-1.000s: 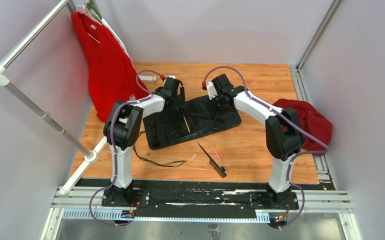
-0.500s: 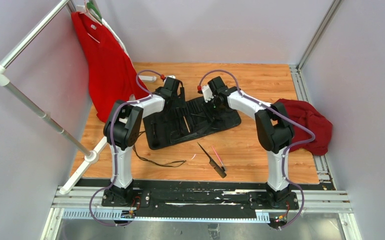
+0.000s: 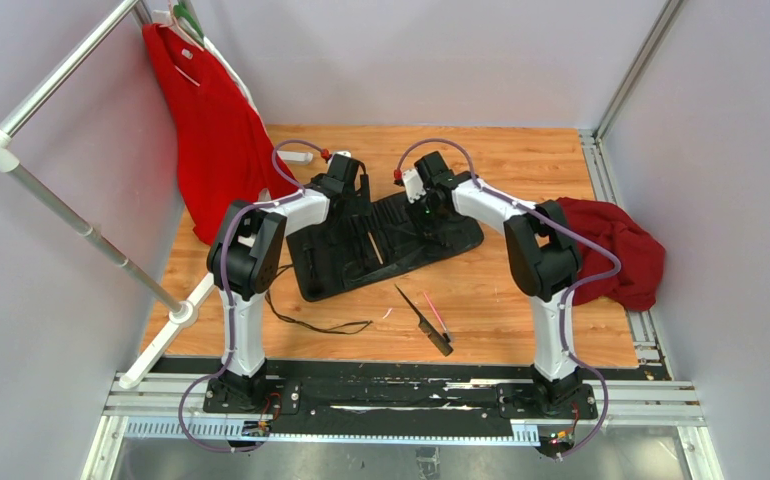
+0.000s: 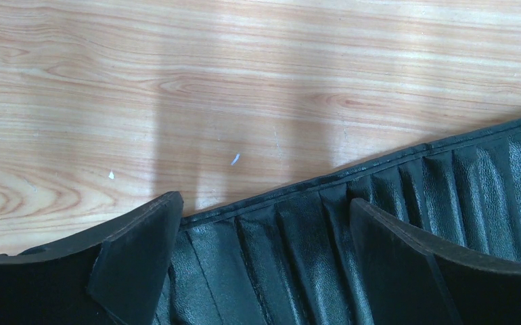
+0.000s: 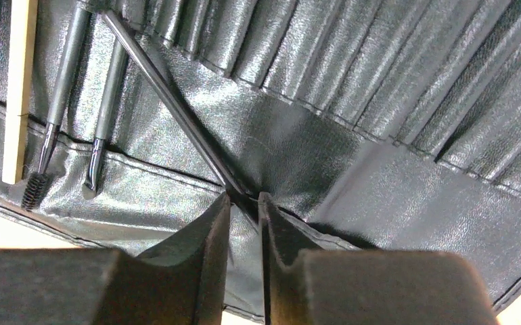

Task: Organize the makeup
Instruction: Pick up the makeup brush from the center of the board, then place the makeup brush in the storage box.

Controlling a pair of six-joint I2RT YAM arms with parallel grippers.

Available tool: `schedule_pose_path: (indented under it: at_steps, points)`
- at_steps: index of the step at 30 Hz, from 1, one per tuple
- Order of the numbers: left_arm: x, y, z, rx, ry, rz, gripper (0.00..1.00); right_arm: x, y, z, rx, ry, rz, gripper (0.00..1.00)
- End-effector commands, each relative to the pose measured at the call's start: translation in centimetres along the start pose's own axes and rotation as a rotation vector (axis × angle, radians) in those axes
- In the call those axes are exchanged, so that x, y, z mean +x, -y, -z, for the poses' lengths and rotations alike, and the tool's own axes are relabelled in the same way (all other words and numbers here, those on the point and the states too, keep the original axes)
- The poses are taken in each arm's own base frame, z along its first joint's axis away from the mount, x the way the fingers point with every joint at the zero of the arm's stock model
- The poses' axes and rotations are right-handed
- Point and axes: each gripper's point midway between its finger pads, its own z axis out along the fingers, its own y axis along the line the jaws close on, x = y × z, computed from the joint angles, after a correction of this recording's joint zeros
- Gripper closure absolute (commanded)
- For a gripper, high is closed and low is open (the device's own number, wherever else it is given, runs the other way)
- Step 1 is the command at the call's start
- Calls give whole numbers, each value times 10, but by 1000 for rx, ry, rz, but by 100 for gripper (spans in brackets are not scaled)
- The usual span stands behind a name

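Note:
A black slotted case lies open across the table's middle. In the right wrist view a thin black brush lies slantwise over its pockets, and my right gripper is shut on the brush's near end. Beside it, tucked in slots, are a spoolie brush, an angled brush and a pale stick. My left gripper stands open over the case's far edge, its fingers wide apart with nothing between them. A black comb-like tool and a pink-accented tool lie loose on the wood in front of the case.
A thin black cord loops on the table left of the loose tools. A red cloth is bunched at the right edge. A red shirt hangs from a white rack at the left.
My right gripper has shifted left over the case, and its jaws have closed in on the slanted brush. The left arm has stayed put.

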Motion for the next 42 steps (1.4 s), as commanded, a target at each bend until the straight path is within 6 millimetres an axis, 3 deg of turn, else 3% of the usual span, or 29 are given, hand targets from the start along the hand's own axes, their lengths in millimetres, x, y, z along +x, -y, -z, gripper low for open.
schedule_pose_path:
  at_steps: [1,5,10,20,25,33,42]
  points:
    - [58,-12,-10,-3,-175,-6,1,10,15,-4,16,-22,-47,86]
    - [59,-12,-10,-4,-175,-6,2,14,16,-4,18,-26,-57,98]
    - [59,-12,-10,-4,-175,-5,2,7,15,8,31,11,-60,99]
    - [58,-12,-10,-6,-174,-4,2,-20,-15,73,21,150,-115,99]
    - [59,-12,-10,-6,-174,-5,2,-27,-32,91,18,176,-147,99]
    - [60,-12,-10,-4,-175,-3,2,-24,-59,93,-42,135,-260,99]
    - [60,-12,-9,1,-175,-2,2,-11,-75,90,-68,31,-375,99]
